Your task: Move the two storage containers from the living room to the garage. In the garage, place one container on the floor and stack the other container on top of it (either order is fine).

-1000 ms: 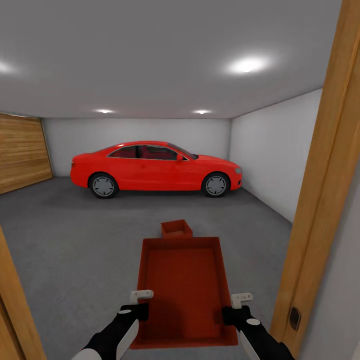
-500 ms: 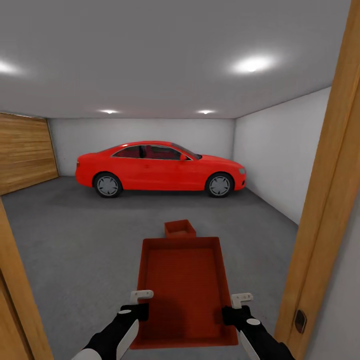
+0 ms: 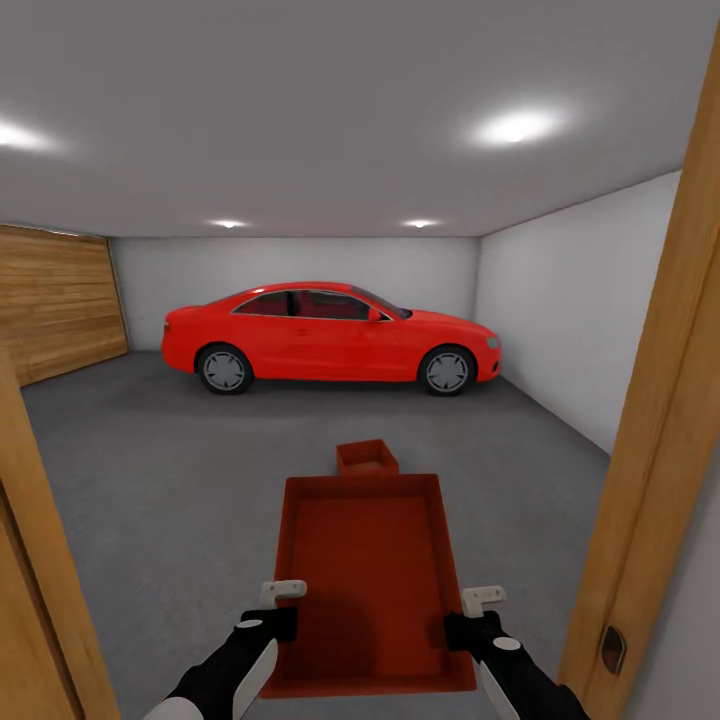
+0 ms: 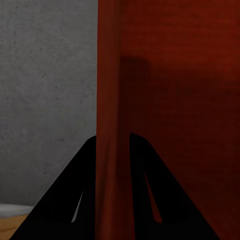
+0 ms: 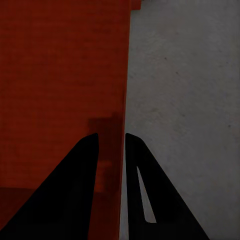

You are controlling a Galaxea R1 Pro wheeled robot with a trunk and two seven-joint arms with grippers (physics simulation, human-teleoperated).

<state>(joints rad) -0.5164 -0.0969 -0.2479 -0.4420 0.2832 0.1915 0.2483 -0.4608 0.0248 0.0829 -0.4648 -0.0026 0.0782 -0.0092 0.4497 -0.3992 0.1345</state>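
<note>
I am holding the orange-red rectangular plastic bin (image 3: pixel 368 580), open-topped with low walls and a finely ribbed bottom, out in front of me above the matt dark grey concrete floor (image 3: pixel 170 480). My left claw (image 4: pixel 113 145) is pinching the bin's left wall, one black finger on each side of the thin plastic, and my right claw (image 5: pixel 111 142) is clamping the right wall the same way. The second orange-red bin (image 3: pixel 367 457) is sitting on the concrete just past the far edge of the one I am carrying. Beyond it, a glossy red two-door car (image 3: pixel 330 338) is parked side-on against the white back wall. A wooden plank door (image 3: pixel 60 310) is covering the left wall. Light wooden door-frame posts (image 3: pixel 665 440) are flanking me on both sides.
</note>
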